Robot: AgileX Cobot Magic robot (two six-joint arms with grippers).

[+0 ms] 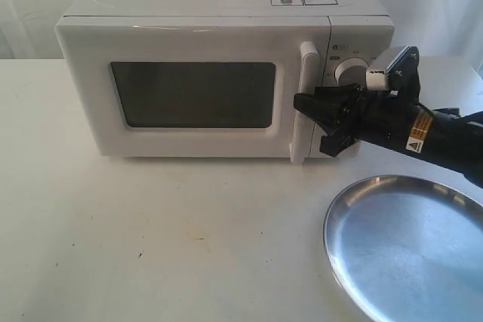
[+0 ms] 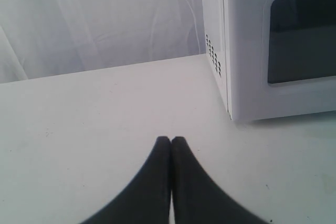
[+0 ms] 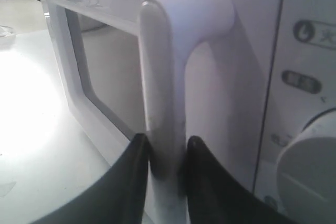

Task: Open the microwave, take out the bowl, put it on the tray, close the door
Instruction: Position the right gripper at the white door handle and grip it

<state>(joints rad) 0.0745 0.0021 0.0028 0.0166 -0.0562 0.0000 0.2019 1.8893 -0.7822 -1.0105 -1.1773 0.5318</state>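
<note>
The white microwave stands at the back of the table, and its door with the dark window looks closed. My right gripper reaches in from the right and is shut on the tall white handle. In the right wrist view the two black fingers press on either side of the handle. The silver tray lies at the front right, with nothing on it. The bowl is not in view. My left gripper is shut on nothing above bare table, well away from the microwave.
Two white dials sit right of the handle, the upper dial just behind my right arm; one dial shows in the right wrist view. White table spreads in front of the microwave. A pale curtain hangs behind.
</note>
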